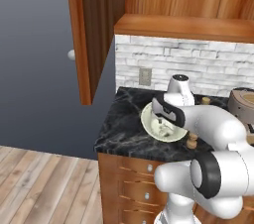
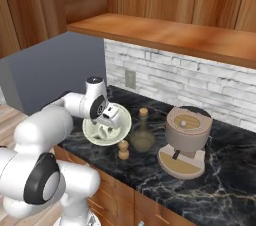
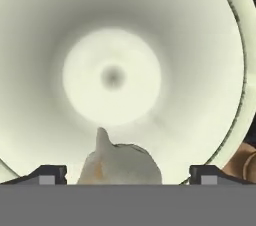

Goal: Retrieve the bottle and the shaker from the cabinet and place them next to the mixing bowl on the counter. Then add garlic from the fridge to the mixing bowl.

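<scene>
Two cabinet items already stand on the bench (image 2: 210,180) beside the mixing bowl (image 2: 95,135): the bottle (image 2: 143,137) just right of it and the small shaker (image 2: 123,150) in front. Over the bowl, the tool (image 2: 106,131) stands wide, holding nothing; the garlic (image 3: 120,162) lies between its tips inside the bowl. By my judgement, nothing remains but withdrawal. No labels or writing legible.
</scene>
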{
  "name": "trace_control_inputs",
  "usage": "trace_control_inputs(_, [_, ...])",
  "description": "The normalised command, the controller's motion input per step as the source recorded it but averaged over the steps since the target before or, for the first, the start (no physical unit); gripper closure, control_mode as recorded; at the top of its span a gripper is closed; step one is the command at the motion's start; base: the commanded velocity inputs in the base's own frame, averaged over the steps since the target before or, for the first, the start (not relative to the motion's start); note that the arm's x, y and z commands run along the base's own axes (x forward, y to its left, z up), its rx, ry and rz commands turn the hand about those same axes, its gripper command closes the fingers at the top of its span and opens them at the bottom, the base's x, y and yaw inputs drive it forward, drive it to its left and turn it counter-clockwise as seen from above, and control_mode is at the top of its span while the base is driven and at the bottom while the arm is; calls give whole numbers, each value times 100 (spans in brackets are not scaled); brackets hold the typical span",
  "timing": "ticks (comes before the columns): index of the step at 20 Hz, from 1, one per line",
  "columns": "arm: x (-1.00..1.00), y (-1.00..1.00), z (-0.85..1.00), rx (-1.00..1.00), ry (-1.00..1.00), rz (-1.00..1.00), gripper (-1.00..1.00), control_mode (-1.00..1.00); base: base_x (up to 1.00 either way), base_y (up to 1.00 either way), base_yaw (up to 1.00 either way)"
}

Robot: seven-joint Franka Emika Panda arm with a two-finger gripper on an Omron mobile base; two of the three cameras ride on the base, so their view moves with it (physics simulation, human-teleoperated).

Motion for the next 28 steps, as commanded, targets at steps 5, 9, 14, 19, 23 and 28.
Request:
trace_control_inputs(5, [3, 0, 32, 0, 0, 0, -100, -100, 0, 0, 0])
trace_control_inputs(9, [40, 0, 32, 1, 8, 0, -100, -100, 0, 0, 0])
trace_control_inputs(14, [5, 0, 47, 3, 1, 1, -100, -100, 0, 0, 0])
trace_control_inputs(19, [-56, 7, 4, 0, -12, 0, -100, -100, 0, 0, 0])
trace_control_inputs(23, [-83, 14, 1, -4, -19, 0, -100, -100, 0, 0, 0])
trace_control_inputs(28, [-95, 1, 39, -1, -16, 0, -100, -100, 0, 0, 0])
